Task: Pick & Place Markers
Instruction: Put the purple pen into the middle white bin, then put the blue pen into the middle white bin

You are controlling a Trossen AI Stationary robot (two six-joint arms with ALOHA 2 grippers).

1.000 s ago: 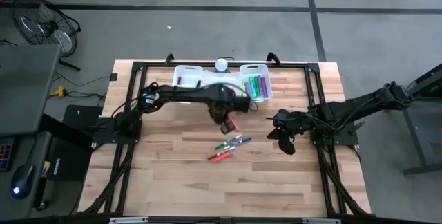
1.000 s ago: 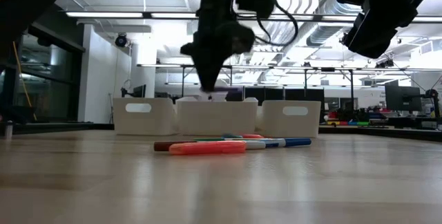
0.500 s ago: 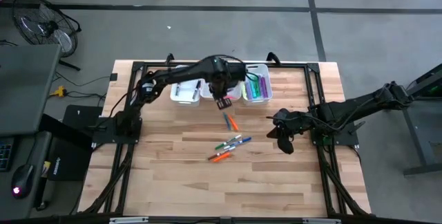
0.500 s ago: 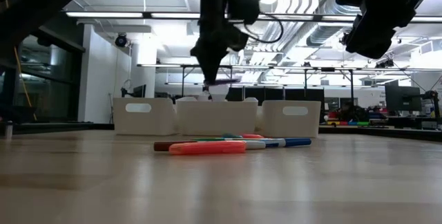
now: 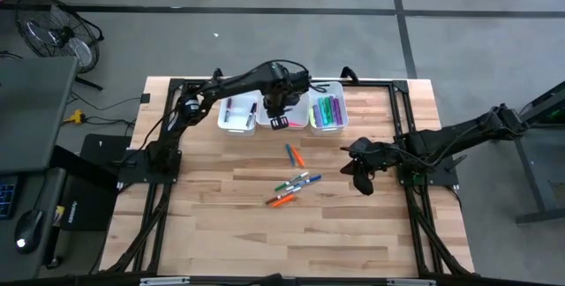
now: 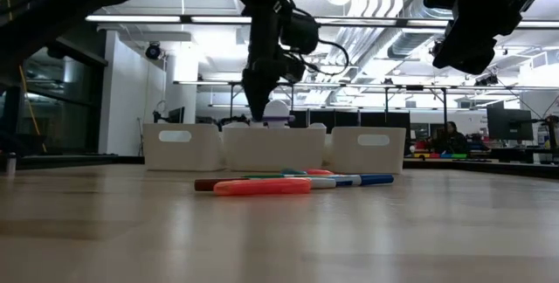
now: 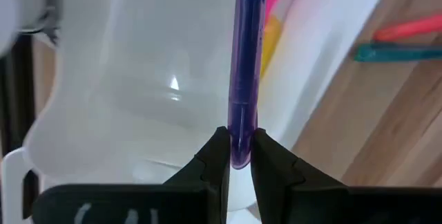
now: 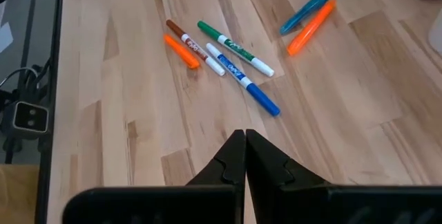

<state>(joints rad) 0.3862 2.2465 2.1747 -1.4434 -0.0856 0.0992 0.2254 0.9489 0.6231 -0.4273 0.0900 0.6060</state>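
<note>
Now the left gripper [image 7: 239,156] hangs over the middle white bin [image 5: 281,123] at the far side of the table [image 5: 221,233], its fingers pinched on the tail end of a purple marker [image 7: 246,72] that points away from the wrist over the bin's open mouth. The step in hand looks like the drop. To do it well, the marker should lie along the bin's length and sit clear inside its walls before the jaws let go, so that neither end catches a rim and tips out. A release from low down would probably keep the marker from bouncing. The right-hand bin [image 5: 327,114] already holds green and purple markers, and the left-hand bin [image 5: 237,114] holds a few too. Several loose markers [image 8: 228,58] wait on the wood near the table's middle. The right gripper [image 8: 244,156] hovers nearby, jaws clenched on nothing.
</note>
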